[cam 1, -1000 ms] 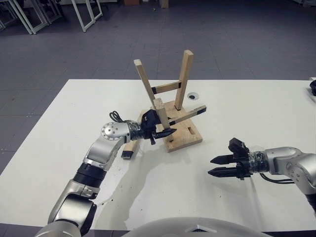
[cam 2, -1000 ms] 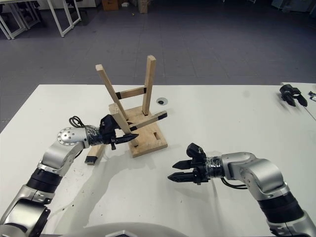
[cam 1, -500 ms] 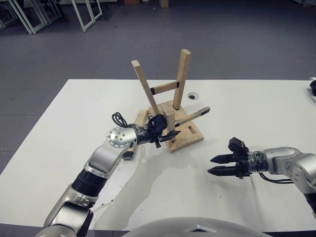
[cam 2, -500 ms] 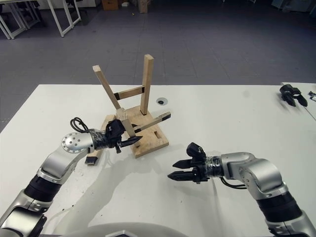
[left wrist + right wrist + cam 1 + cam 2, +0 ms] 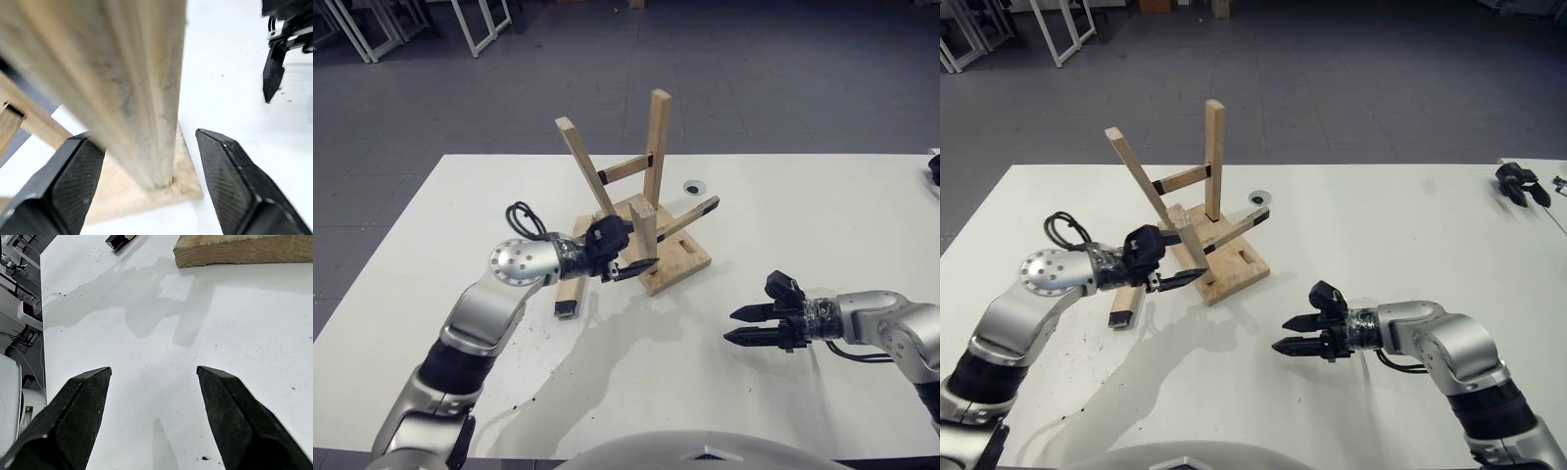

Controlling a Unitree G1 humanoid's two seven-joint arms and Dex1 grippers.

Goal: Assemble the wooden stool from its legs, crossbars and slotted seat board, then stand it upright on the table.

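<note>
The slotted seat board (image 5: 677, 262) lies flat on the white table (image 5: 822, 225). A tilted leg (image 5: 584, 168) and a straighter leg (image 5: 657, 147) rise from it, joined by a crossbar (image 5: 626, 170). A short leg (image 5: 643, 227) stands at its near side, and a black-tipped bar (image 5: 688, 216) slants over it. My left gripper (image 5: 632, 268) is open, straddling that short leg (image 5: 137, 88) well above its base, one finger (image 5: 73, 186) close against the wood. To the right, over bare table, my right gripper (image 5: 730, 327) is open and points toward the board (image 5: 244, 249).
A loose wooden piece (image 5: 568, 295) with a black end lies on the table left of the board, under my left forearm. A round hole (image 5: 692, 186) sits in the table behind the stool. A small black object (image 5: 1518, 184) rests near the far right edge.
The stool frame has shifted and leaned to the left with my left gripper at its short leg; my left forearm swung left. The right arm has stayed still.
</note>
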